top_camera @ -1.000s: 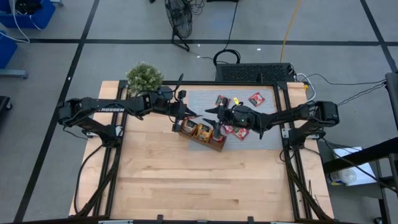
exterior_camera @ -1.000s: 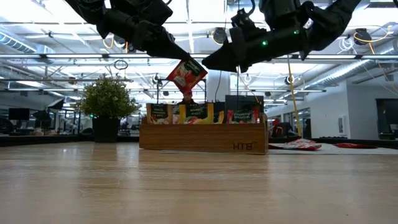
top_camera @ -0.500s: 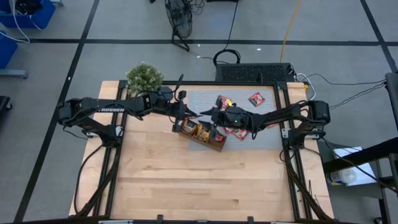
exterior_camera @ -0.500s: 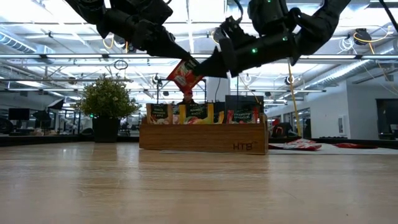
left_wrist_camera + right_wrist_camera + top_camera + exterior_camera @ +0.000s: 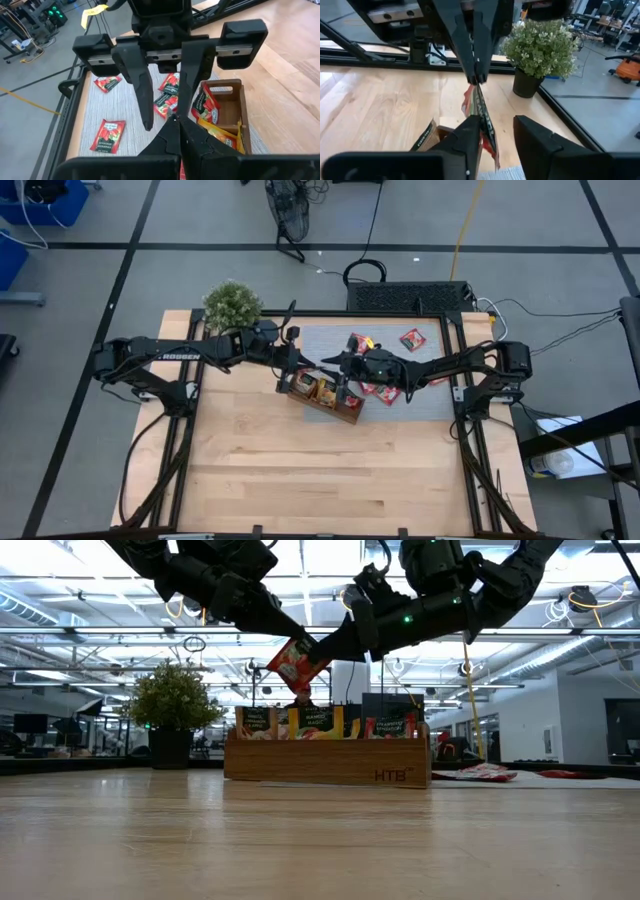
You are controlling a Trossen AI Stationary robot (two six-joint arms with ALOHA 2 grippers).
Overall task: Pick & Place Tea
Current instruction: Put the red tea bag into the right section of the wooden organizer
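A red tea sachet (image 5: 295,662) hangs in the air above the brown wooden tray (image 5: 328,762), held by my left gripper (image 5: 297,641), which is shut on it and reaches in from the table's left (image 5: 312,364). My right gripper (image 5: 496,120) is open. It comes in from the table's right (image 5: 335,361), and its fingers stand on either side of the sachet's lower part (image 5: 482,116). The tray (image 5: 322,394) holds upright sachets in dark green, orange and red. More sachets (image 5: 412,338) lie flat on the grey mat. My left gripper pinches the red sachet by its upper edge (image 5: 476,85) between its two fingers, slanting down from above and from the table's left. The sachet hangs tilted below the fingertips, lifted clear over the tray. My right gripper: whether one finger (image 5: 470,131) touches the sachet's side, I cannot tell.
A potted plant (image 5: 232,305) stands at the table's far left corner. Loose sachets (image 5: 107,136) are scattered on the grey mat (image 5: 440,395) beyond and to the right of the tray. Bare wood (image 5: 330,470) stretches toward the near edge.
My right gripper has moved toward the table's left and closed in on the hanging sachet until its fingers stand around it. Over the last half second it has barely shifted. The left gripper and the sachet have stayed in place.
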